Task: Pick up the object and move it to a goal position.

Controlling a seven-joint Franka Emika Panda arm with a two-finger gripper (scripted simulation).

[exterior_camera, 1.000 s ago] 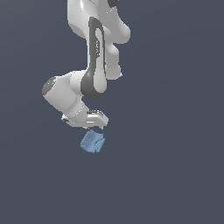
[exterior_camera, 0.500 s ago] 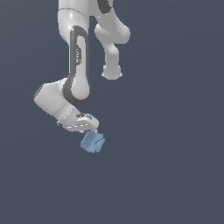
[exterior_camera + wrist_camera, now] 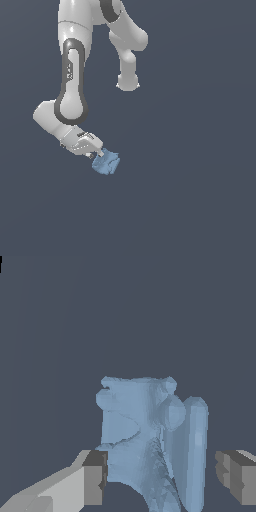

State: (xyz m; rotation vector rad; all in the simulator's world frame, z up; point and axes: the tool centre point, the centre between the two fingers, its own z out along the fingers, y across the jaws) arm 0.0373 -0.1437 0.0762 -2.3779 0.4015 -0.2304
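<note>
The object [image 3: 106,163] is a small light-blue lumpy block lying on the dark grey floor. In the exterior view my gripper [image 3: 98,154] reaches it from that view's upper left, fingertips at its near edge. The wrist view shows the object [image 3: 145,436] large between the two fingers. One grey finger [image 3: 94,476] stands right at one side of it, the other finger [image 3: 235,476] a small gap away from the opposite side. The gripper [image 3: 162,476] is open and straddles the block's lower part.
The white arm links [image 3: 72,85] rise above the gripper in the exterior view. Plain dark grey floor [image 3: 200,200] lies all around the block.
The arm's wrist and forearm have swung toward the exterior view's left and tilted lower. The block has stayed in the same spot.
</note>
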